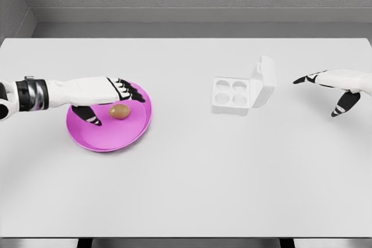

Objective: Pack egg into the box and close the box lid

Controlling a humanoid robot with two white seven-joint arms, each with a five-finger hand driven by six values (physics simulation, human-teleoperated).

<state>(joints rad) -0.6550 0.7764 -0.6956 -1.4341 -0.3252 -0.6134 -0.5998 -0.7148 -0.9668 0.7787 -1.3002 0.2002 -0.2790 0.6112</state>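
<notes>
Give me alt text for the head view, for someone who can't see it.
The robot's left hand hovers open around a brown egg lying on a round magenta plate on a white table. To the right stands an open white four-cup egg box with its lid raised, and the right hand hangs open beyond it.

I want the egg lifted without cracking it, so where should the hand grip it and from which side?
Grip the egg across its narrow middle, coming from above. It lies on its side, long axis left-right, on the pink plate. The left hand is already over it, fingers open either side.
</notes>
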